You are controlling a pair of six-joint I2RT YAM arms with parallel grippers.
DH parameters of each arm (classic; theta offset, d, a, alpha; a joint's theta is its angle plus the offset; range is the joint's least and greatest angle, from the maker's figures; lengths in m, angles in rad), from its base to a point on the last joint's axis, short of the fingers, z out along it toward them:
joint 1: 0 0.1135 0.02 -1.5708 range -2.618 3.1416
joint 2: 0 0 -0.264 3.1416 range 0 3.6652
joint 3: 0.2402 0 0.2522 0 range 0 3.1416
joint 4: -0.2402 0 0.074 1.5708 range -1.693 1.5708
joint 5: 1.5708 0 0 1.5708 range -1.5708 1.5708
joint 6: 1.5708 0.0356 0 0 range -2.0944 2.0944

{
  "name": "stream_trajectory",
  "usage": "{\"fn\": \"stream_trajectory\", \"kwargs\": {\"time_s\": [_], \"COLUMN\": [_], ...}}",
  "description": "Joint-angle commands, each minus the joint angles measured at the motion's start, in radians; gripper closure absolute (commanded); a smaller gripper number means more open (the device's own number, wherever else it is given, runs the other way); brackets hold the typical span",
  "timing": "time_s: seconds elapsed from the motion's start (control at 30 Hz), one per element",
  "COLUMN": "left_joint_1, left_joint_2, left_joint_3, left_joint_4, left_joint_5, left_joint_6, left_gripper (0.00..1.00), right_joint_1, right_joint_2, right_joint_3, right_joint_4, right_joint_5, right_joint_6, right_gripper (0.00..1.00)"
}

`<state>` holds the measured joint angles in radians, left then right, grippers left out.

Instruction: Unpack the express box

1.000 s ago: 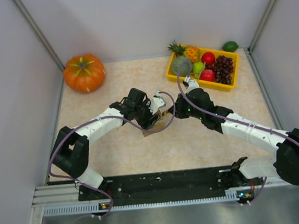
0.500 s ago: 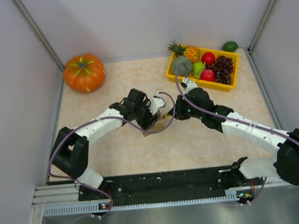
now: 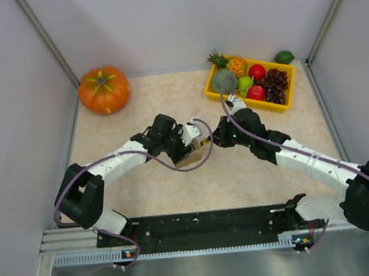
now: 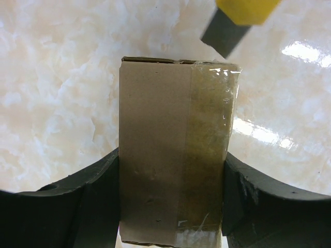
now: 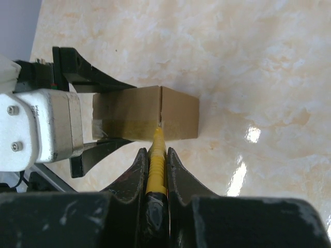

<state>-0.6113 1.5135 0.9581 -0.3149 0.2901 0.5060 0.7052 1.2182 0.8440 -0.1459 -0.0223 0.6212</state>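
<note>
progress: early; the express box (image 5: 178,113) is still taped shut, flaps down, nothing taken out.
left to do: judging from this, slit the tape, fold back the flaps, lift out whatever is inside.
left gripper (image 4: 170,181): clamped on two opposite sides of the box, steadying it.
right gripper (image 5: 155,157): closed tight on a yellow cutter (image 4: 232,23), its tip at the taped strip.
box location: mid counter (image 3: 136,97), between the two arms.
box look: small, plain brown cardboard, glossy clear tape along one face; no cut visible.
</note>
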Motion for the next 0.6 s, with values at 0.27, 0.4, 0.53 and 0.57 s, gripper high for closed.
{"fn": "stream_trajectory", "kwargs": {"time_s": [0.27, 0.4, 0.53, 0.57], "left_joint_1": [0.010, 0.008, 0.007, 0.007], "left_joint_2": [-0.022, -0.019, -0.019, -0.018], "left_joint_3": [-0.064, -0.065, -0.070, -0.071], "left_joint_4": [-0.024, -0.024, -0.026, -0.024], "left_joint_5": [-0.005, -0.002, -0.002, 0.000], "left_joint_6": [0.069, 0.062, 0.062, 0.063], "left_gripper": [0.65, 0.65, 0.65, 0.65], "right_joint_1": [0.007, 0.007, 0.007, 0.007], "right_joint_2": [0.024, 0.032, 0.030, 0.032], "right_joint_3": [0.012, 0.010, 0.007, 0.006], "right_joint_4": [0.138, 0.138, 0.138, 0.135], "right_joint_5": [0.027, 0.027, 0.036, 0.039], "right_joint_6": [0.009, 0.006, 0.005, 0.005], "right_gripper": [1.00, 1.00, 1.00, 1.00]}}
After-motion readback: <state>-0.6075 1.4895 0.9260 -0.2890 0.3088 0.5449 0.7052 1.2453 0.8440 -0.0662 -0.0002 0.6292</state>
